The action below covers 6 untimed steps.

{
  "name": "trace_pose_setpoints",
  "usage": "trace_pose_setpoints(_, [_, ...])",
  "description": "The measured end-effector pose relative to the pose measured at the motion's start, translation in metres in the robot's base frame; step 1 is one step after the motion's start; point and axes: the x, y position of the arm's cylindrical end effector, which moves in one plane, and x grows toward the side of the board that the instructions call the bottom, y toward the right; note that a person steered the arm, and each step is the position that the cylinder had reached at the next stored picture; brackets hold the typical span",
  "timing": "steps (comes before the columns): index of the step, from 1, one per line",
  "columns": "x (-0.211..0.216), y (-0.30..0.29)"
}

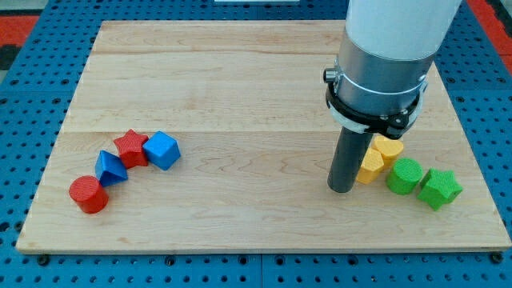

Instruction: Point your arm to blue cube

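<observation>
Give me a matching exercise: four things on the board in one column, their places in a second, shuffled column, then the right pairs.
Things:
1. blue cube
2. red cylinder
3. green star
4. my tip

Places:
A. farthest to the view's right
B. just left of the yellow blocks
C. right of the red star, touching it
D. farthest to the view's left

Pairs: 1-C, 2-D, 3-A, 4-B

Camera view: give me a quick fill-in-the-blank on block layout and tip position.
1. My tip rests beside the ____ blocks, at their view's-left side.
2. The blue cube lies toward the view's ____ from the tip.
3. The block touching the blue cube's left side is the red ____.
4. The block nearest the view's bottom-left corner is the red ____.

Missing words: yellow; left; star; cylinder
</observation>
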Motion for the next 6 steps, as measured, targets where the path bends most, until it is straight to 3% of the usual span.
trace_pose_setpoints(1, [0.000,0.000])
trace_pose_setpoints(3, [0.032,-0.067])
trace_pose_setpoints(4, [-0.013,-0.109])
trace_pose_setpoints(5, [0.006,-0.137])
trace_pose_setpoints(6, [-0.025,-0.167])
